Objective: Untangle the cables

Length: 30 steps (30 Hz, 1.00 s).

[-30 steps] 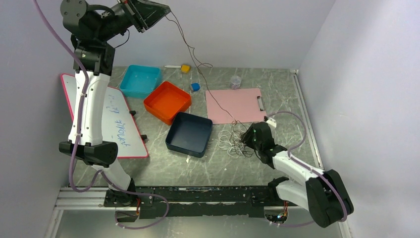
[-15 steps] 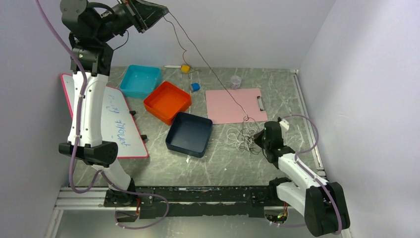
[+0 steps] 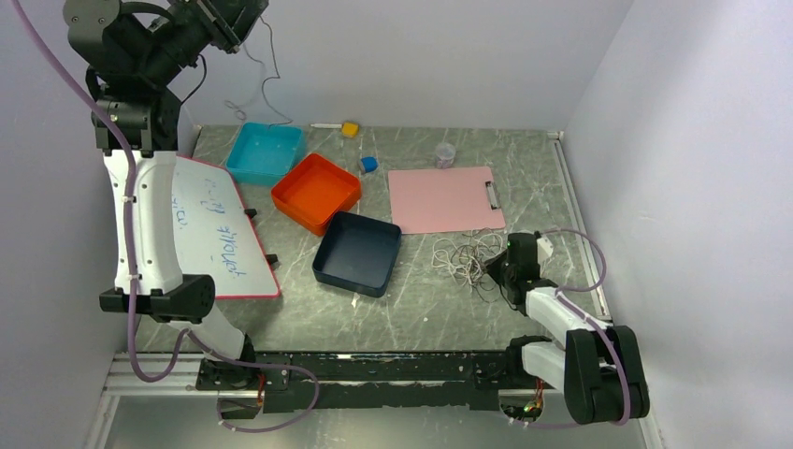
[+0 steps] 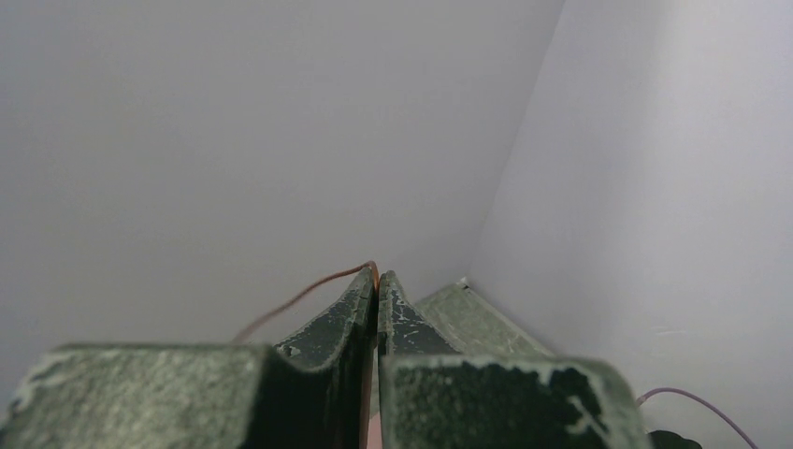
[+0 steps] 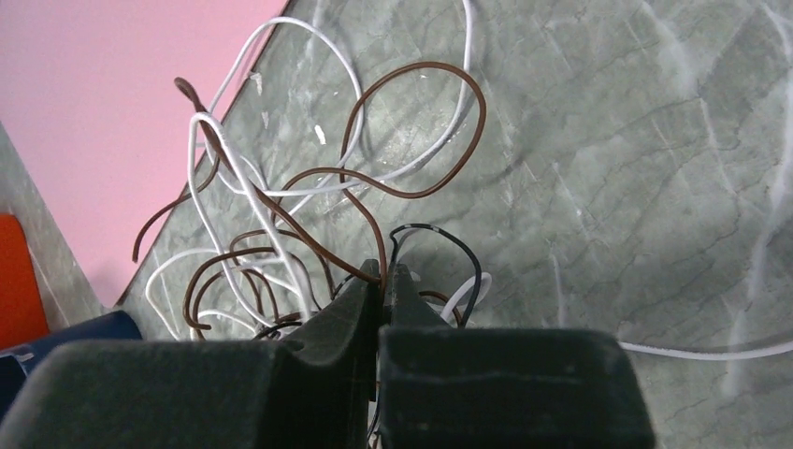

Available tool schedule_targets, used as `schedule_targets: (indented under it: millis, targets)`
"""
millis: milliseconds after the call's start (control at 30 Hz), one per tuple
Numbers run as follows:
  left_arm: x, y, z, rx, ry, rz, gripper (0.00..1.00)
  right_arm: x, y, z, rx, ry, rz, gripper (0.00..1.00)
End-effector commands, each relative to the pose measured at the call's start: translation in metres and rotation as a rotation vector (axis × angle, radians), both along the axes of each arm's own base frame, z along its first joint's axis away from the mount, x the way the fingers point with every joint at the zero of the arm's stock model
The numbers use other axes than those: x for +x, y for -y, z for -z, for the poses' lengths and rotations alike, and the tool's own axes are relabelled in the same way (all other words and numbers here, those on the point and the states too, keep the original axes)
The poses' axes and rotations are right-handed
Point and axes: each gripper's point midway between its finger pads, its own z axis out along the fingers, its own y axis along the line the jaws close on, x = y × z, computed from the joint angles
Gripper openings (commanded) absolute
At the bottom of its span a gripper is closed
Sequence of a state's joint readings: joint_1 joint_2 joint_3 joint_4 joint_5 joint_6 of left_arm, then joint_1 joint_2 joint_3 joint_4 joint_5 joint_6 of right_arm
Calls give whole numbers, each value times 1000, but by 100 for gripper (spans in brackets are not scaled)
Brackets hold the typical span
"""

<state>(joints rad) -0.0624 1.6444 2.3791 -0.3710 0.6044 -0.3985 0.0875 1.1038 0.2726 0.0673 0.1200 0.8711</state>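
High at the back-left corner, well above the table (image 3: pixel 439 318), the left gripper (image 3: pixel 232 13) is raised against the wall. Its wrist view shows the left gripper (image 4: pixel 377 281) with jaws pressed together, pinching a brown strand (image 4: pixel 309 292) that leaves the fingertips and curves away to the left. From above, the brown strand (image 3: pixel 266 86) hangs in loose kinks down the wall toward the teal tray (image 3: pixel 265 152), well apart from the rest. On the right half of the table, the tangle of cables (image 3: pixel 462 257) lies just below the near edge of the pink clipboard (image 3: pixel 439 198) and right of the navy tray (image 3: pixel 357 253). The right gripper (image 3: pixel 497 272) sits low at the tangle's right side. Seen from the wrist, the right gripper (image 5: pixel 382 276) has its jaws closed, with a brown wire running into the seam between the tips; how much is pinched cannot be told. White, brown and black loops of the tangle of cables (image 5: pixel 281 215) spread ahead of it, partly over the clipboard's corner. An orange tray (image 3: pixel 316 192) sits between the teal and navy ones.
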Motion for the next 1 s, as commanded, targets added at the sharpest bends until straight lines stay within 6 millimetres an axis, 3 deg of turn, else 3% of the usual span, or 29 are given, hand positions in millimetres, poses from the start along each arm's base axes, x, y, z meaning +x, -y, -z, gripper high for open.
schedule_targets:
  millis: [0, 67, 233, 400, 700, 967]
  targets:
    - [-4, 2, 7, 12, -18, 28, 7, 3, -2, -10, -7, 38, -44, 0]
    - [-3, 4, 11, 13, -30, 43, 7, 9, -4, -25, -22, 79, -80, 4]
    - [-3, 1, 18, 21, -49, 17, 7, 16, 3, -64, -100, 139, -107, 33]
    - [-1, -1, 27, 25, -77, 0, 7, 17, 13, -97, -180, 173, -109, 51]
    - [-7, 9, 40, 18, -113, 72, 7, 17, 20, -146, -246, 258, -114, 65]
    - [-11, 16, 54, 31, -149, 85, 7, 21, 12, -180, -279, 355, -194, 76]
